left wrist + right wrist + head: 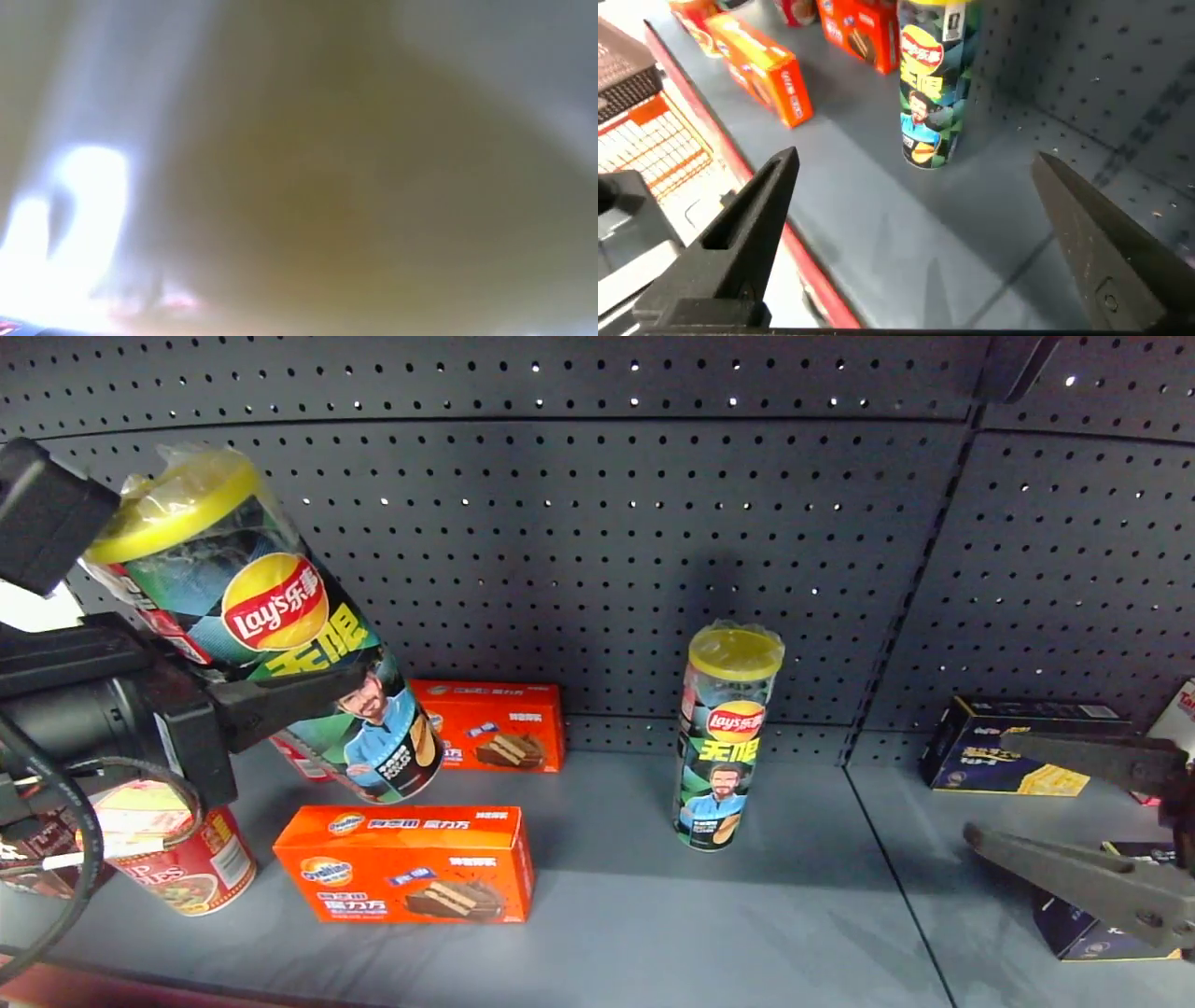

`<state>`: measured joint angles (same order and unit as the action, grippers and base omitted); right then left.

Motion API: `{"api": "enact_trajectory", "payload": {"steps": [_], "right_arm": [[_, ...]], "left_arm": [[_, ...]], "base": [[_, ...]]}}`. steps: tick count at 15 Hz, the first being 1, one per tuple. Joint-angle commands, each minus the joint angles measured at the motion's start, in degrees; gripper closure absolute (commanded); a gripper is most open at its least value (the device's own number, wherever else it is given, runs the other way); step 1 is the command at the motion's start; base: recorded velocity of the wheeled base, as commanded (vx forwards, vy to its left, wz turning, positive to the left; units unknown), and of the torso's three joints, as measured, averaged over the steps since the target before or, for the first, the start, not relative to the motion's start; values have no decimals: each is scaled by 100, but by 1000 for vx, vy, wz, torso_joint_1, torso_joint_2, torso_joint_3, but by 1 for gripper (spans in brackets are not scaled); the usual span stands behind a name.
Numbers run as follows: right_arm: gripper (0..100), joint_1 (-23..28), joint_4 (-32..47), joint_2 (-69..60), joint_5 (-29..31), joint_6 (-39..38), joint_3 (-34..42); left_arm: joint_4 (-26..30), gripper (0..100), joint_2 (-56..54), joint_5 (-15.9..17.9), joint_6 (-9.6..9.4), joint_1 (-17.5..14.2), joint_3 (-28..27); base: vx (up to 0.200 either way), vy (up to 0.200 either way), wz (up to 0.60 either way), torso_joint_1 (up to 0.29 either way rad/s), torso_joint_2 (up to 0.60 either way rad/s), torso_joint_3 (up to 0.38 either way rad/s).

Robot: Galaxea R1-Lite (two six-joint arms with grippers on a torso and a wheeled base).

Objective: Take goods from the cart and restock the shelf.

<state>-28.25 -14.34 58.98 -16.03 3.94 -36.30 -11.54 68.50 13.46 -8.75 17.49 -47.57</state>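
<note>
Left gripper [299, 698], clamped around the middle of a chips can [252, 597], holds it above the left end of the shelf [653, 915]. Its long axis is tilted: yellow lid up and leftward, base low near the rear orange box [495, 723]. Bare shelf floor lies to this gripper's right, between the front orange box [411, 863] and the upright standing can [726, 747], so the chips can likely needs righting before set-down. Right gripper [985, 786], fingers spread and empty, sits well apart on the right.
</note>
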Motion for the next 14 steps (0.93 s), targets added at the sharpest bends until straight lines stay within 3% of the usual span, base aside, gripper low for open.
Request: {"api": "enact_trajectory", "payload": {"steps": [1,7,10,14], "right_arm": [[0,-14,-122,843,-23,2,-457],[0,12,-254,1608,-287,28,-826],[0,74,-500,2056,-331,397,-878],[0,408,-1027,2531,-1034,617,-843]], "left_arm": [[-6,100,146,8,-4,8,2],[-14,100,102,-1,-4,17,-121],[-6,100,93,-10,5,105,-139],[21,100,93,-10,40,149,-86]], "base": [[0,0,0,0,0,0],[0,0,0,0,0,0],[0,0,0,0,0,0],[0,0,0,0,0,0]]}}
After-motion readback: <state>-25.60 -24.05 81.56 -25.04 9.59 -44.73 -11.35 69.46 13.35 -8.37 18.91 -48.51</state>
